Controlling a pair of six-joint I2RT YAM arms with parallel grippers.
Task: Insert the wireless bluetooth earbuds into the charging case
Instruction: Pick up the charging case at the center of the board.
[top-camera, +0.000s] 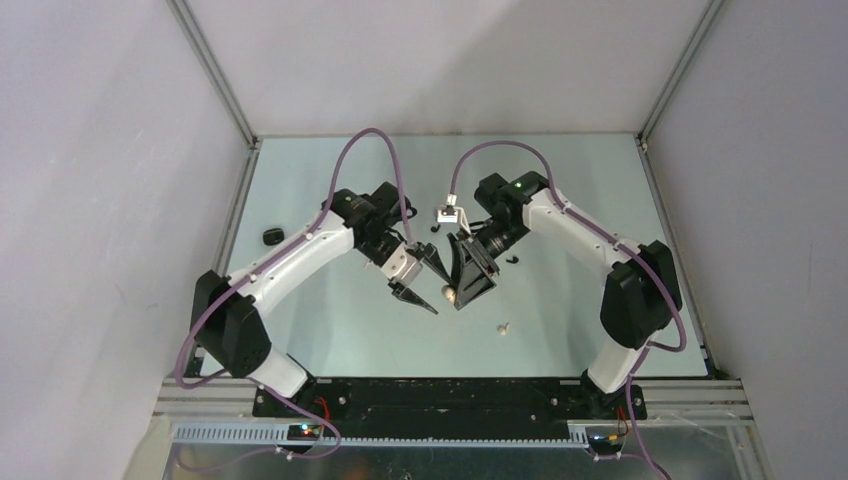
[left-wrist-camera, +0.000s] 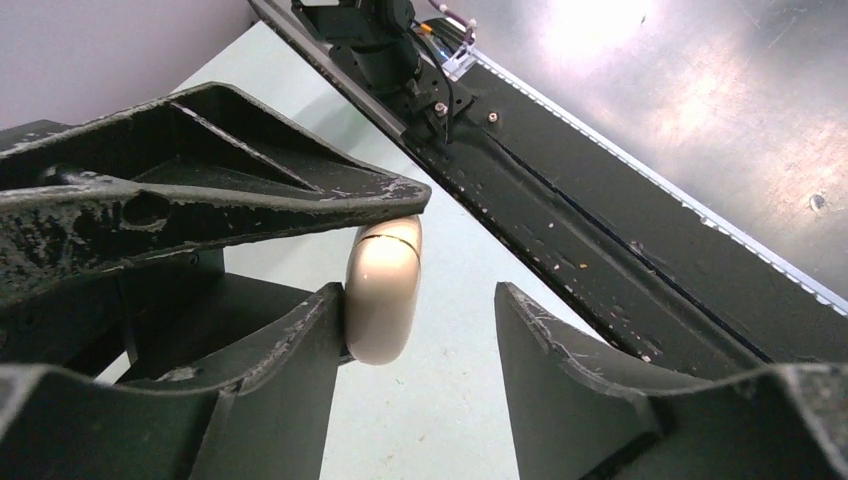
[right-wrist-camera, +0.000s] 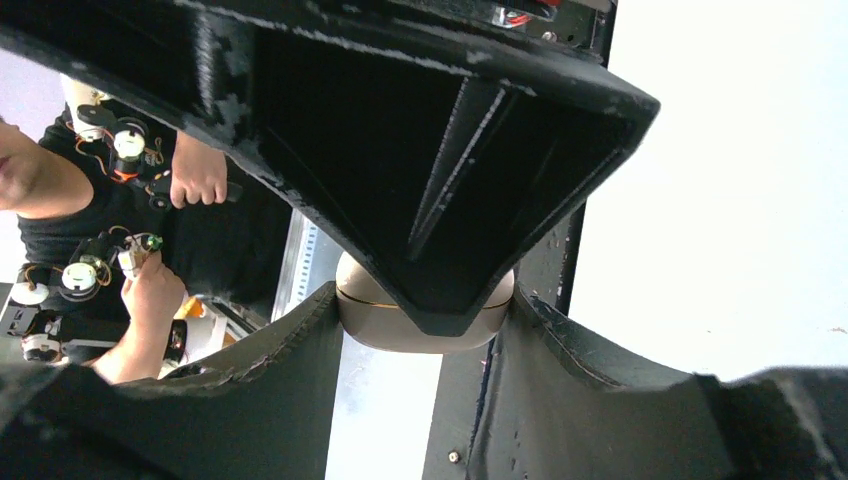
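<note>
**Case clamped on the right, left fingers not yet on it**

In the middle of the top view we see both grippers meeting tip to tip above the table (top-camera: 330, 330). The right gripper (right-wrist-camera: 425, 300) is clamped on the cream charging case (right-wrist-camera: 365, 318), which spans the gap between its two fingers. The left gripper (left-wrist-camera: 418, 300) stands apart. In its own wrist view the case touches the finger at lower left, while bare table shows between the case and the finger at lower right.

There the case's long axis runs up and down the frame, with the lid seam near its upper end, just under a finger of the right gripper. We judge the lid closed, so the next move turns on the left fingers reaching that upper end.

One cream earbud (top-camera: 504, 327) lies on the table, lower right of the grippers and nearer the right arm. We cannot make out the other earbuds.
</note>
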